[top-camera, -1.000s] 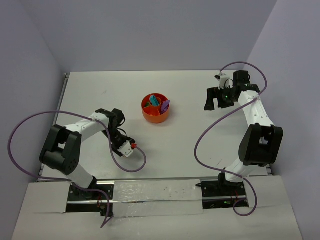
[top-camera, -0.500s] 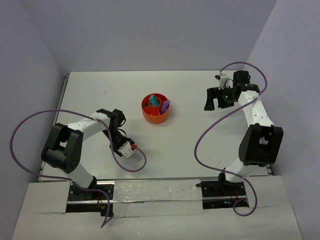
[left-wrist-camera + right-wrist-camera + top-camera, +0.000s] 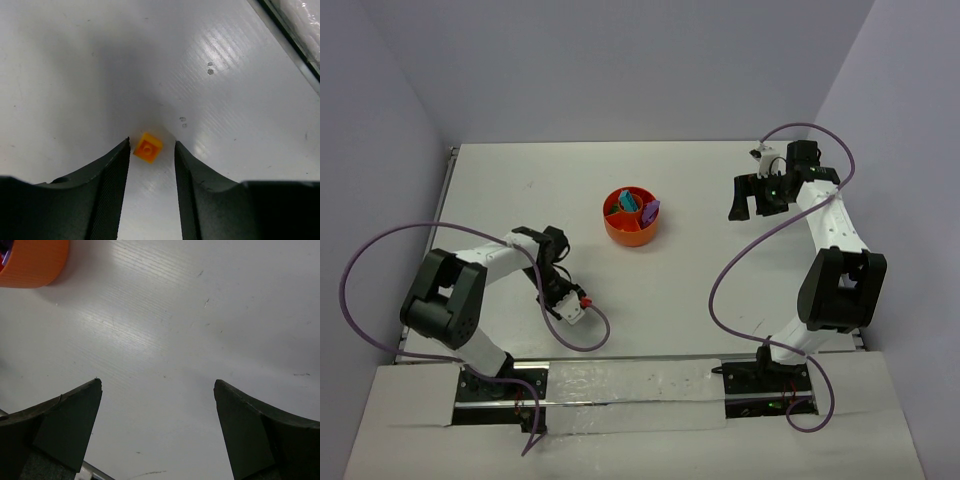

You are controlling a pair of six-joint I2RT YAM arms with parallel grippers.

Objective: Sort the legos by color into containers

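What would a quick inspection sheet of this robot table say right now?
Surface: white table, faint scuffs.
Job's things: orange brick lying on the table; orange bowl holding a teal block and a purple block.
Clutter: nothing seen.
Grippers: left gripper open, jaws either side of the brick; right gripper open wide, nothing between.
Cables: purple cables loop off both arms.
Surroundings: plain pale walls.

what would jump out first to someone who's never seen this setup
The orange bowl at mid-table stands out, with a purple block poking up at its right rim. Near the front left, the left gripper has its fingers either side of a tiny orange brick lying on the white table. The right gripper hangs wide open above the table at the far right.
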